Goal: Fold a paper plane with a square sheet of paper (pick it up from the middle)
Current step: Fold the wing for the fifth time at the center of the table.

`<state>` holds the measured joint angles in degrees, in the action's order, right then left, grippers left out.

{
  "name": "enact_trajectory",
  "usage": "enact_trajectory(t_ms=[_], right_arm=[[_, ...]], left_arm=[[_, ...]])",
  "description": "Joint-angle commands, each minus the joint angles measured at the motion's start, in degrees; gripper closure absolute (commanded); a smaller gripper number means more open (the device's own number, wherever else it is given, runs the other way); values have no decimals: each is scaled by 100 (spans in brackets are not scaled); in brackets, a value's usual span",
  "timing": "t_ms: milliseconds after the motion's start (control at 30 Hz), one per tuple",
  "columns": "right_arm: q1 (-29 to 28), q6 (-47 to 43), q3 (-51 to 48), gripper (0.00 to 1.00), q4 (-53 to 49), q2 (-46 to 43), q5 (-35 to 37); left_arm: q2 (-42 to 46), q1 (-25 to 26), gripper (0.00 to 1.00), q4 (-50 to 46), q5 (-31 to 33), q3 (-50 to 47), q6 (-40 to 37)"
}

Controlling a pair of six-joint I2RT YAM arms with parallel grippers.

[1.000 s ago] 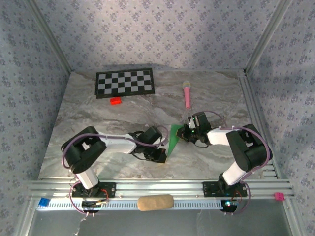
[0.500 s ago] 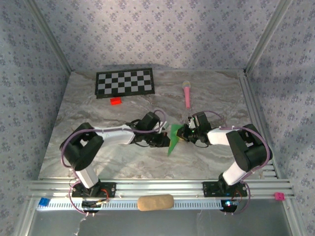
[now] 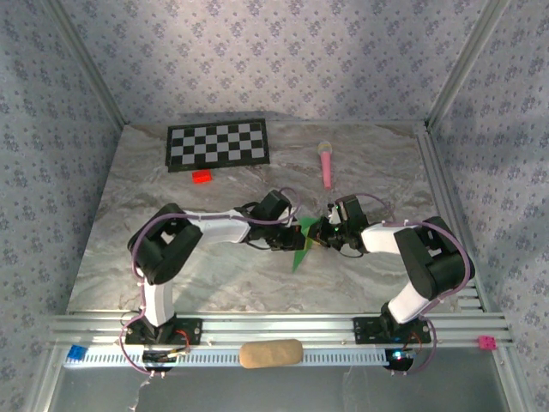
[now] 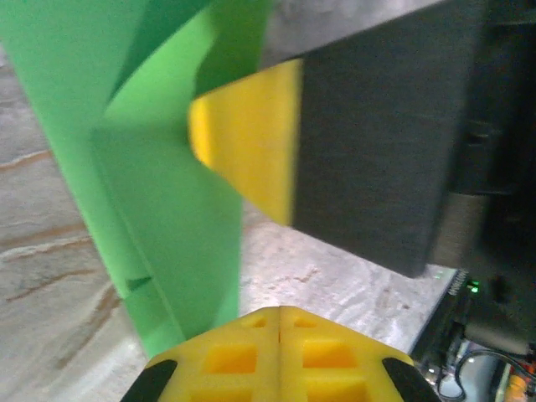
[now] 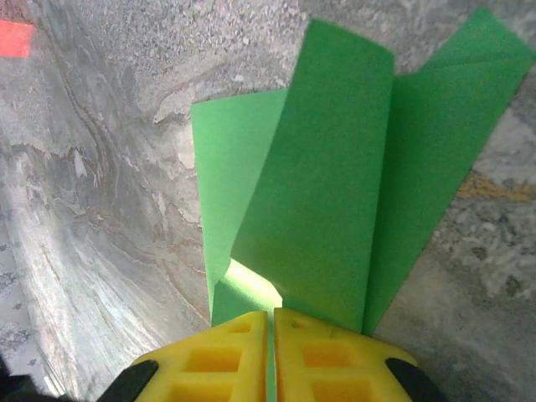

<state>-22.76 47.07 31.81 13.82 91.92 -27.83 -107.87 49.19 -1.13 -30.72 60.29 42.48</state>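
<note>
Though the green paper (image 3: pixel 301 247) already has a few folds in it, it does not look like a plane yet. I see long flaps and a crease but no neat wings, so I think most of the folding is left to do. On the left, my left claw (image 4: pixel 280 356) has its yellow pads pressed flat together. The paper stands just past them, a bit to one side, and I cannot tell if an edge is caught there or only touching. The paper is in the middle, between my two claws, resting on the counter (image 3: pixel 214 283) but not lying flat. On the right, my right claw (image 5: pixel 272 356) is nearly closed around one edge of the paper, and the flaps fan out away from it.
</note>
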Motion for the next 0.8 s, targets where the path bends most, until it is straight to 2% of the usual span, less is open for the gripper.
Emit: enact_trajectory(t_ms=[0, 433, 767], right_arm=[[-79, -74, -88, 87, -565, 268, 347], [-58, -66, -66, 85, -539, 61, 266], [106, -454, -119, 83, -982, -1252, 382]], left_arm=[[-152, 38, 94, -235, 263, 113, -195], [-261, 152, 96, -530, 796, -319, -323], [-130, 205, 100, -471, 648, -949, -661]])
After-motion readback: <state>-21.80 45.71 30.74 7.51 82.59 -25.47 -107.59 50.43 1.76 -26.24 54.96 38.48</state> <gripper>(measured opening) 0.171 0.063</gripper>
